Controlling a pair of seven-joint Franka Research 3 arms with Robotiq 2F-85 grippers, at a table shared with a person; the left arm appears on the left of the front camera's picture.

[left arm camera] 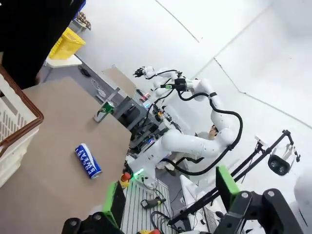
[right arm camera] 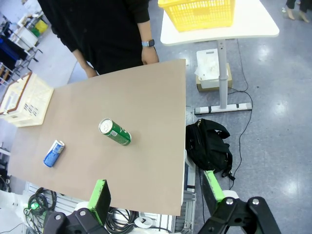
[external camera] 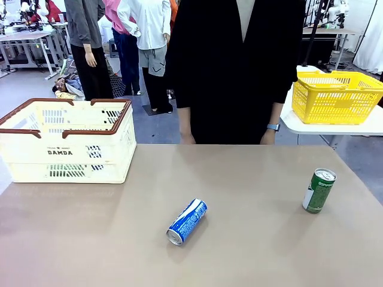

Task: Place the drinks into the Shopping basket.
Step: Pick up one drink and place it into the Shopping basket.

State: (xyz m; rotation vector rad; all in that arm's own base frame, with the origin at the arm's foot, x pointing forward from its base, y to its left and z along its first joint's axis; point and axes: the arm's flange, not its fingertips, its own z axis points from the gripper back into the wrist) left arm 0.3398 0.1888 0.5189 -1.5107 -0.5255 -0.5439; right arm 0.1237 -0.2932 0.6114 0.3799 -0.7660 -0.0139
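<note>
A blue-and-white drink can [external camera: 187, 221] lies on its side near the middle of the tan table. A green can [external camera: 319, 191] stands upright near the table's right edge. The cream Shopping basket [external camera: 66, 140] with a brown rim sits at the far left. High over the table's left side, my left gripper [left arm camera: 170, 195] is open and holds nothing; the blue can [left arm camera: 88, 161], the green can [left arm camera: 106, 108] and a corner of the basket [left arm camera: 14, 117] lie far below it. My right gripper [right arm camera: 156, 192] is open too, high above the green can [right arm camera: 115, 132] and the blue can [right arm camera: 53, 153].
A person in black [external camera: 233, 72] stands at the far edge with both hands by the table. A yellow mesh basket [external camera: 335, 95] sits on a white side table at the right. A black bag [right arm camera: 209, 144] lies on the floor beside the table.
</note>
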